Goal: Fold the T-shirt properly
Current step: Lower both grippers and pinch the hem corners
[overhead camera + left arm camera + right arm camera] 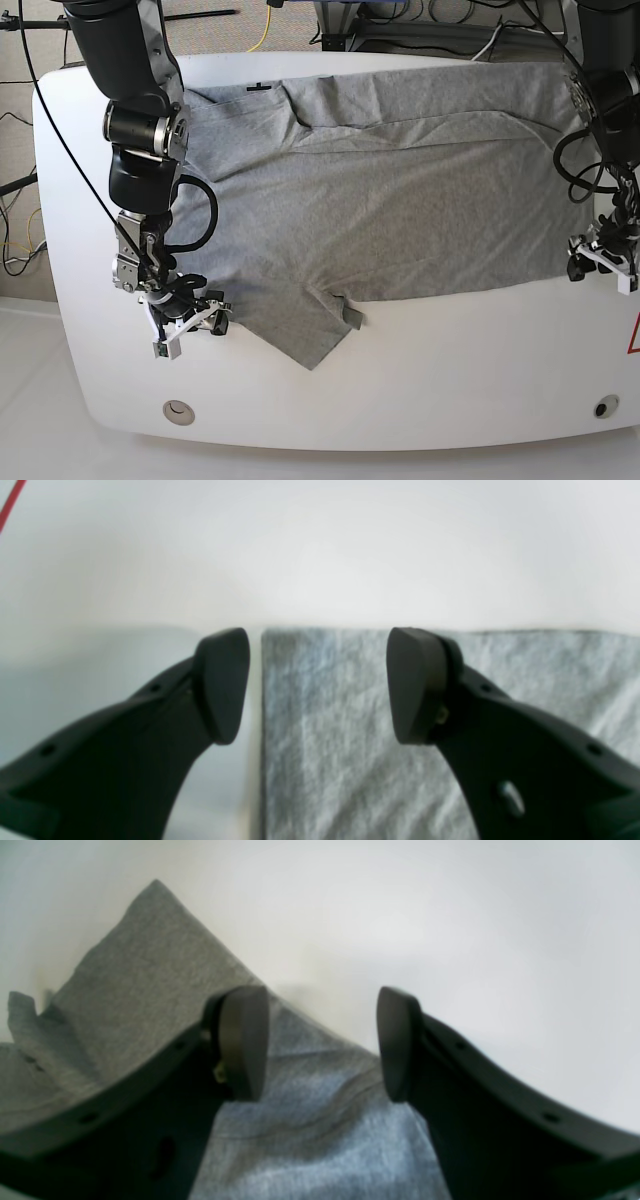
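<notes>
The T-shirt (400, 190) lay spread on the white counter (450, 390); the left end effector (318, 685) gaped wide over its corner, the right end effector (322, 1042) wide over a sleeve edge

T-shirt (400, 190): spread flat on the table (450, 390), covering its far and middle part; near strip of table bare.
Sleeve (305, 335): juts toward the near edge, left of centre in the base view.
Right gripper (190, 325): base view's left, just beside the sleeve's outer edge, low over the table. Wrist view: one finger (242, 1040) over cloth, the other over bare table; the shirt's edge runs between them.
Left gripper (600, 262): base view's right, at the shirt's near corner. Wrist view: corner edge lies between the fingers (415, 685), cloth to one side, table to the other.
</notes>
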Controlling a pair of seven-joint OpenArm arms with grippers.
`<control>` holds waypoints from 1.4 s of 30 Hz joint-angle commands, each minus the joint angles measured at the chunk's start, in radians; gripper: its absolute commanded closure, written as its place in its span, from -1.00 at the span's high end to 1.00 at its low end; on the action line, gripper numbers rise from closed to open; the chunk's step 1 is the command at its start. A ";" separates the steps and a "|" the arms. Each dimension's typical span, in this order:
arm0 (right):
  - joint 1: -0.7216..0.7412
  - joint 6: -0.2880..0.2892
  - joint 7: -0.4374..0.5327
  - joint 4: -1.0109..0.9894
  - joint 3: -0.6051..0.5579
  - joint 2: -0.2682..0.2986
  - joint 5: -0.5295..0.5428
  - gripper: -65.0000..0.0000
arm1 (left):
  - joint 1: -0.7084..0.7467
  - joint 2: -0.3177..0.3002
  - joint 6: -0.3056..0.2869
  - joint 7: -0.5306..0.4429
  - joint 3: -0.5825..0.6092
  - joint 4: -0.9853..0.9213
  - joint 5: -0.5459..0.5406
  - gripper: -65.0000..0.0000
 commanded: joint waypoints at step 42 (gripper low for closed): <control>-0.016 0.010 0.022 -0.002 0.001 0.003 -0.014 0.03 | -0.063 -0.029 0.018 -0.071 0.004 -0.095 -0.001 0.27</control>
